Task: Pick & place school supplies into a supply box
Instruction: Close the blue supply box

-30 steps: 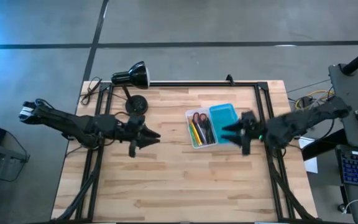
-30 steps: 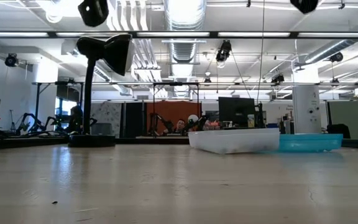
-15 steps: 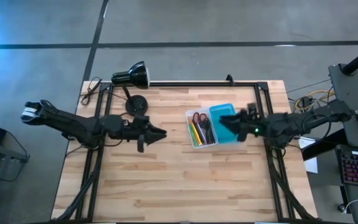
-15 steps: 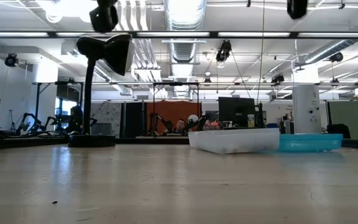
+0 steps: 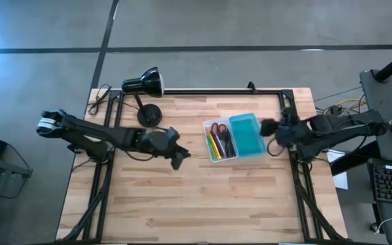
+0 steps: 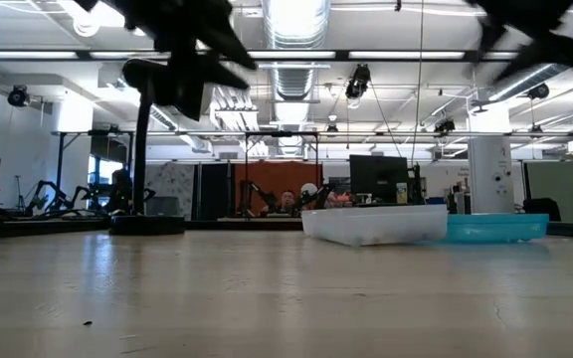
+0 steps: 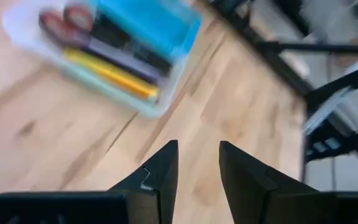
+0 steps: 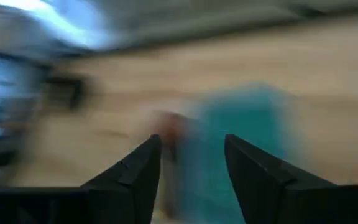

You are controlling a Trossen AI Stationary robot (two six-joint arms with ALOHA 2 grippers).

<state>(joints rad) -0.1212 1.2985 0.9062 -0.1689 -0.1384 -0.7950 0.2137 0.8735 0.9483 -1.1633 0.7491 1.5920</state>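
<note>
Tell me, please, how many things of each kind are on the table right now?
Supply box: 1, holding the school supplies
Red-handled scissors: 1, in the box
Pens and markers: several in the box, too close together to count
Desk lamp: 1
Total: 3 things, plus the uncounted pens.

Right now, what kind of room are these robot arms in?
Probably a big open lab or workshop. The low view shows a high ceiling with bare ducts and strip lights, computer monitors on benches, and more robot rigs farther back. The arms work at a wooden table with a black desk lamp.
</note>
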